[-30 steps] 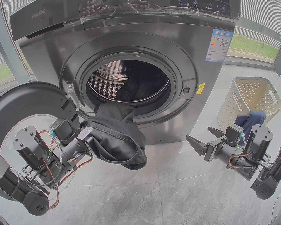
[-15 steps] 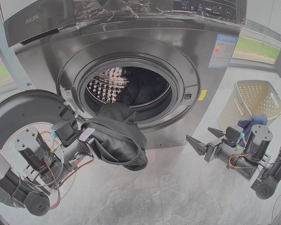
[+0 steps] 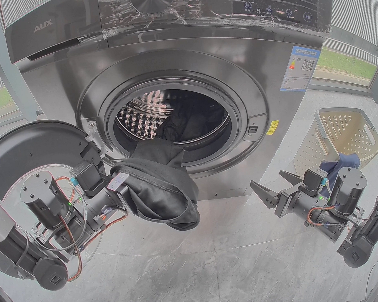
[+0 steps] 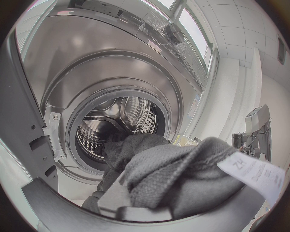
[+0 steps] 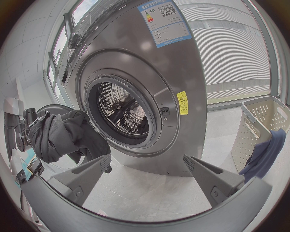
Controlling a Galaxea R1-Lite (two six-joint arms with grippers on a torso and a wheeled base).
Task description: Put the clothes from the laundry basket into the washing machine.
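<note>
Clothes [image 3: 162,192] (black knit) bunched, perforated steel drum [image 3: 143,114]

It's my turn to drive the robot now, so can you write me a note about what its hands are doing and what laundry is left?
The left gripper is shut on the black garment, held just in front of the washing machine opening; the garment is not inside yet.
The right gripper is open and empty, low between the machine and the laundry basket.
Done: the door is open and dark clothes lie in the drum.
To do: push the black garment in, then fetch the blue garment draped over the basket's rim. The basket's bottom is hidden.
</note>
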